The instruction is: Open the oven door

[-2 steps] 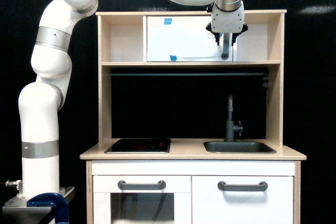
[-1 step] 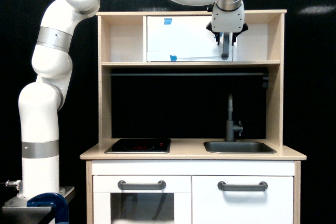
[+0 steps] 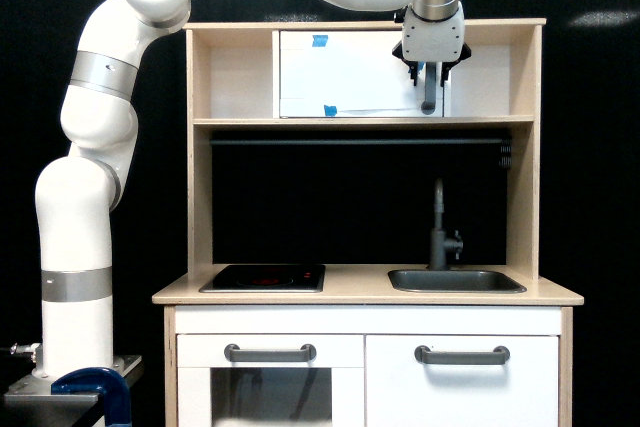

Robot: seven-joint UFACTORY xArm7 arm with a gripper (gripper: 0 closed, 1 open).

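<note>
The oven door (image 3: 350, 74) is a flat white panel in the upper shelf of the toy kitchen, with blue tape pieces at its top (image 3: 319, 41) and bottom (image 3: 329, 110). It lies flush with its compartment. Its vertical grey bar handle (image 3: 429, 94) runs down the panel's right edge. My gripper (image 3: 430, 73) hangs from above in front of the handle's upper part. Its dark fingers (image 3: 413, 73) stand apart on either side of the bar, so it looks open. The top of the handle is hidden behind the gripper body.
Below the shelf are a black hob (image 3: 263, 277), a sink (image 3: 455, 281) with a grey tap (image 3: 438, 227), and two lower white doors with horizontal grey handles (image 3: 270, 353) (image 3: 462, 355). The arm's base (image 3: 75, 327) stands at the exterior view's left. The shelf's wooden side wall (image 3: 530, 72) is right of the gripper.
The gripper has risen slightly at the handle and the arm's elbow has shifted a little. The door panel has not moved.
</note>
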